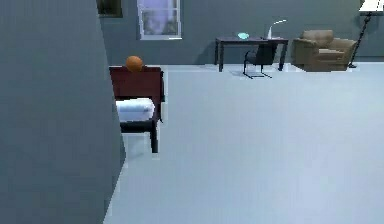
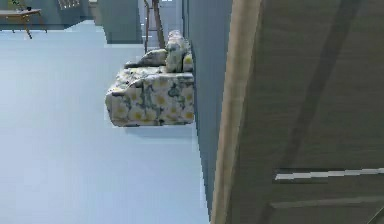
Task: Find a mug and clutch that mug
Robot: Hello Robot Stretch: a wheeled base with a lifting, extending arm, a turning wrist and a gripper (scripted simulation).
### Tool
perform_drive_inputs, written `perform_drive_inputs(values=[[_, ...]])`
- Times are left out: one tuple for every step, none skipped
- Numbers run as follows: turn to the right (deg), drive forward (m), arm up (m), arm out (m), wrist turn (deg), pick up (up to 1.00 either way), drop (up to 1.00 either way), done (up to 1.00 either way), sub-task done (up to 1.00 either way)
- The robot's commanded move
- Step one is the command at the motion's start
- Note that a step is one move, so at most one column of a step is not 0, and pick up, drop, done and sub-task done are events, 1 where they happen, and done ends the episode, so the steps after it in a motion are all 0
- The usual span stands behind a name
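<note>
Jaws: state cannot be told from these views; nothing is entered as to a hold.

Near field, forward view: a grey wall (image 1: pixel 50 110) is seen close at the left. Just past its edge a bed (image 1: pixel 137 105) with dark red frame and white mattress is noted, with an orange ball (image 1: pixel 134 63) at its far end. Bare pale floor (image 1: pixel 260 140) is seen ahead.

Near field, arm side view: a wooden door (image 2: pixel 310 100) is seen close at the right, and a flowered sofa (image 2: pixel 150 95) is set against the grey wall beyond it.

Far field, forward view: a dark worktop (image 1: pixel 250 41) is set by the back wall. A dark chair (image 1: pixel 259 58) is drawn up to it, a white desk lamp (image 1: pixel 276 24) is noted at its right end, and a small pale-blue thing (image 1: pixel 243 36) lies on top, too small to name. A brown armchair (image 1: pixel 322 50) and a floor lamp (image 1: pixel 366 12) are placed further right.

Position of the mug: cannot be told. The pale-blue thing is judged the only candidate, unconfirmed.

Progress: the search is judged to be in hand; neither the finding nor the grasp is done. Remaining, by judgement: the floor is to be crossed to the worktop, the candidate checked, the mug located and taken.
</note>
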Motion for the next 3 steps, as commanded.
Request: perform_drive_inputs(values=[[45.0,0.0,0.0,0.0,0.0,0.0,0.0,0.0,0.0],[0.0,1.0,0.0,0.0,0.0,0.0,0.0,0.0,0.0],[3.0,0.0,0.0,0.0,0.0,0.0,0.0,0.0,0.0]])
